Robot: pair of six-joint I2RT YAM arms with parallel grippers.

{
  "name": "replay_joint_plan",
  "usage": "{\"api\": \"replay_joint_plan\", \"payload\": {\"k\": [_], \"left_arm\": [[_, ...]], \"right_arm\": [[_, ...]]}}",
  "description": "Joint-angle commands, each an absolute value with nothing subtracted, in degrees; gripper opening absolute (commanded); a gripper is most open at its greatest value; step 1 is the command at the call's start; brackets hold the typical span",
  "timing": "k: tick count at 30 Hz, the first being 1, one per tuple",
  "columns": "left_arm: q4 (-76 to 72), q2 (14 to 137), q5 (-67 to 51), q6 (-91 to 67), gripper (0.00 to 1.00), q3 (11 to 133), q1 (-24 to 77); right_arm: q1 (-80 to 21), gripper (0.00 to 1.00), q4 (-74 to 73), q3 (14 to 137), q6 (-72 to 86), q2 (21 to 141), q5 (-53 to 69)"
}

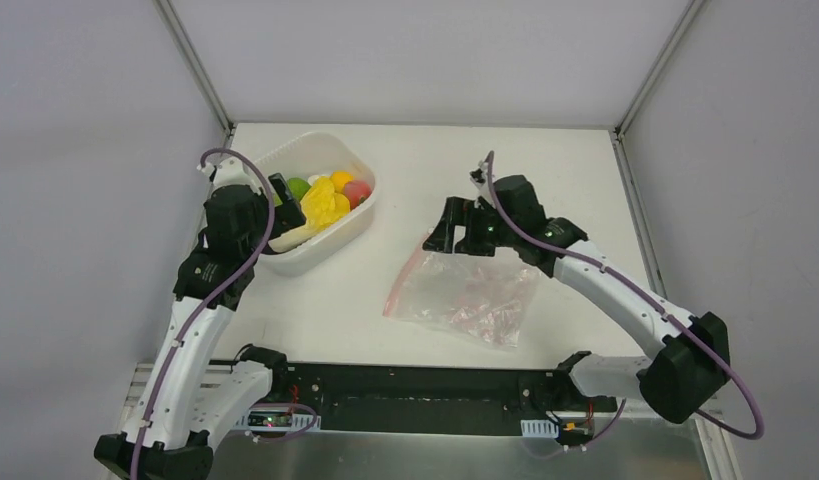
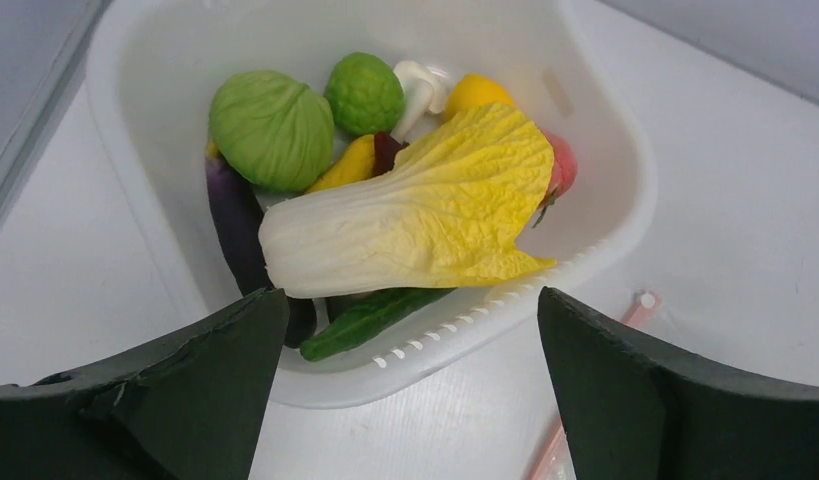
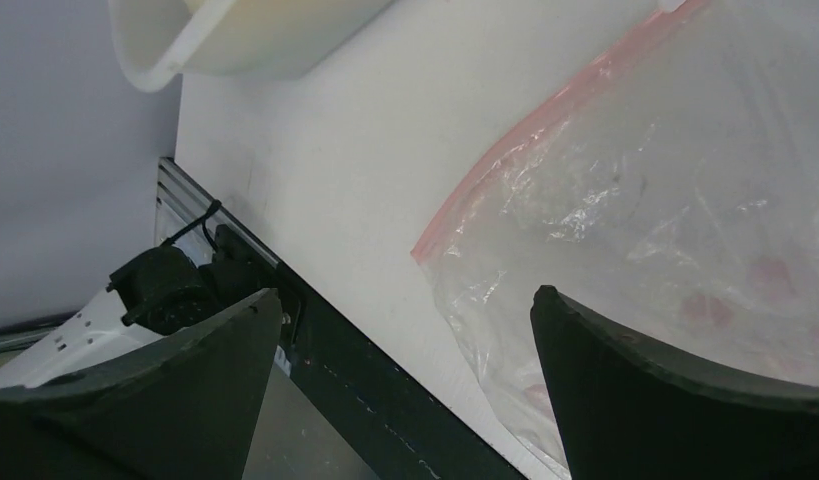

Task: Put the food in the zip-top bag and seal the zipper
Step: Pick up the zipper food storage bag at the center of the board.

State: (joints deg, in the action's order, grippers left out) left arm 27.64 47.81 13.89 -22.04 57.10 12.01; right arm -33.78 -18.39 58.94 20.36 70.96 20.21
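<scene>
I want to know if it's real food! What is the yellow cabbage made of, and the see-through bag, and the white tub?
The cabbage looks like matte plastic or rubber, not a real leaf: its crinkles look moulded and too even. The bag seems to be thin glossy plastic film; it wrinkles and glints. The tub looks like smooth hard white plastic with moulded slots.

Toy food (image 1: 325,200) in tub (image 1: 313,256), zip-top bag (image 1: 470,295) flat nearby

White table (image 1: 435,160) boxed in by plain grey walls (image 1: 415,50) and metal posts (image 1: 194,62).
</scene>
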Motion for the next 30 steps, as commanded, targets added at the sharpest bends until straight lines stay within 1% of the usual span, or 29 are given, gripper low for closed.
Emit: {"api": "replay_joint_plan", "payload": {"k": [1,6,11,12,13,17,23,26,28,30], "left_arm": [[24.99,43.95,20.36,-26.17,1.00,56.54,12.23],[27.54,38.27,14.86,-28.05,1.00,54.35,12.17],[24.56,30.69,11.67,-27.24,1.00,49.76,12.21],[24.63,29.73,10.25,-26.55,1.00,49.63,12.16],[25.14,28.95,8.34,-26.02,1.00,49.70,12.15],[27.17,27.10,5.51,-25.05,1.00,49.53,12.16],[29.64,27.45,4.81,-23.79,1.00,50.16,12.21],[29.71,28.13,4.73,-23.64,1.00,50.25,12.20],[29.78,28.50,4.61,-23.60,1.00,50.34,12.14],[29.92,28.77,4.48,-23.49,1.00,50.30,12.19]], "right_arm": [[-39.30,0.98,-17.58,59.57,21.01,74.49,13.82],[-45.27,0.98,-19.75,61.87,21.49,81.81,8.13],[-49.99,0.99,-22.35,64.44,23.59,88.14,-1.66],[-50.47,0.94,-22.62,65.06,23.87,89.27,-2.90],[-51.07,0.91,-22.92,65.64,24.13,90.26,-4.34],[-53.34,0.90,-23.74,67.31,26.48,93.50,-12.15],[-54.79,0.87,-23.08,70.15,27.50,97.06,-16.93],[-55.56,0.84,-23.10,72.55,26.22,99.32,-17.38],[-56.29,0.79,-24.49,74.94,25.87,101.49,-17.03],[-57.45,0.77,-25.31,75.98,25.14,103.17,-17.69]]}}
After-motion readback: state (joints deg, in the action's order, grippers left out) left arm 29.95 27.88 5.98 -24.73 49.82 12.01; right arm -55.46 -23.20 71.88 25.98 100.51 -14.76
